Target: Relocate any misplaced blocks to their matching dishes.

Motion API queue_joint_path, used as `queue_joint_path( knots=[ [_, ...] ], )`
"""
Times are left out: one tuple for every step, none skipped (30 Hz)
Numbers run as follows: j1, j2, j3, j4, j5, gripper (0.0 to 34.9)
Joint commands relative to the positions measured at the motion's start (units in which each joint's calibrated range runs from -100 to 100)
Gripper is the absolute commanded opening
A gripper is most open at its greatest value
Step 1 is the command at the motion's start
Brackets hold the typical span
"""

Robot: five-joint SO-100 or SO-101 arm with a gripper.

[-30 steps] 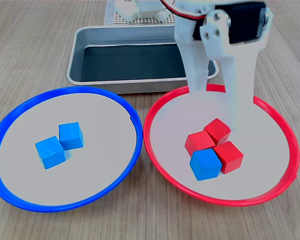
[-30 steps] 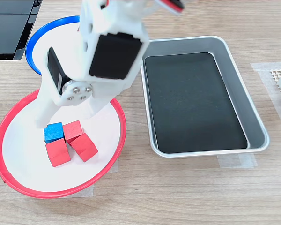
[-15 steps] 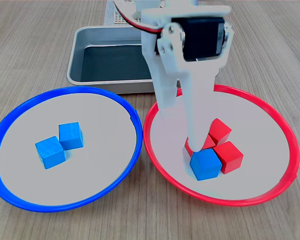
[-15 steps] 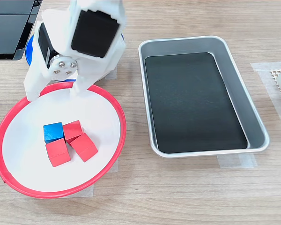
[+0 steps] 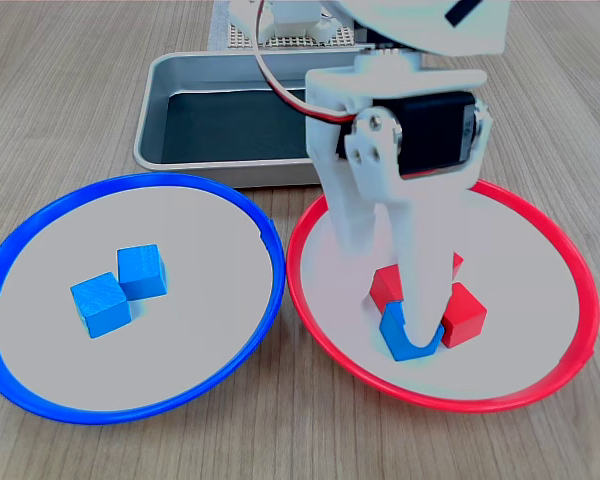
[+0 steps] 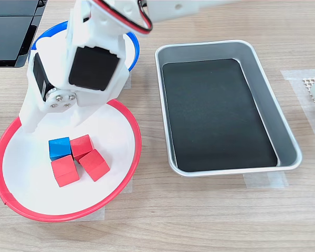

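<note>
Misplaced blue cube [image 6: 59,148]: lay in the red-rimmed plate [image 6: 127,122], touching the red cubes beside it; in the first exterior view only its lower edges showed [image 5: 392,332], the rest covered by a white finger [image 5: 420,300].

Gripper [image 6: 52,122]: hung over the red-rimmed plate, fingers pointing down. In the second exterior view both fingertips stood above the blue cube toward the far rim, one tip [image 6: 29,118] near the second exterior view's left rim, the other [image 6: 79,116] above the red cubes.

Jaws: spread apart, holding nothing. Whether the fingers touched the blue cube could not be told.

Red cubes [image 6: 79,160]: three, clustered tight with the blue cube near the plate's middle in the second exterior view.

Blue-rimmed plate [image 5: 40,225]: sat on the first exterior view's left, just beside the red-rimmed plate [image 5: 540,225]. It held two blue cubes [image 5: 120,288], touching at a corner. No red cube was visible in it.

Metal tray [image 6: 268,92]: rectangular, with a dark liner; well apart from the cubes, just beside the red-rimmed plate on the second exterior view's right. Nothing was seen inside it.

Table [image 6: 210,215]: pale wood grain.
</note>
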Motion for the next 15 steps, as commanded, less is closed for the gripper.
queue_joint_path(
  knots=[
    [-0.5,0.4,-3.5,-0.5,-0.2,17.7],
    [-0.7,0.8,-3.8,-0.5,-0.2,17.8],
    [-0.8,1.2,-4.1,-0.4,-0.2,17.8],
    [-1.0,1.6,-4.5,-0.2,-0.2,18.0],
    [-1.3,1.9,-4.9,0.0,-0.2,18.4],
    [-1.5,2.2,-5.4,0.4,-0.1,18.5],
    [-1.6,2.5,-5.8,0.7,-0.1,18.4],
    [-1.8,2.8,-6.0,0.9,-0.1,18.4],
    [-1.9,3.0,-6.4,1.1,-0.2,18.4],
    [-2.2,3.3,-6.7,1.2,-0.2,18.3],
    [-2.3,3.6,-6.8,1.2,-0.3,18.2],
    [-2.5,3.8,-6.9,1.2,-0.3,18.2],
    [-2.7,3.9,-6.9,1.2,-0.3,18.1],
    [-2.8,4.1,-6.9,1.3,-0.3,17.9],
    [-2.9,4.1,-6.9,1.4,-0.3,17.8]
  ],
)
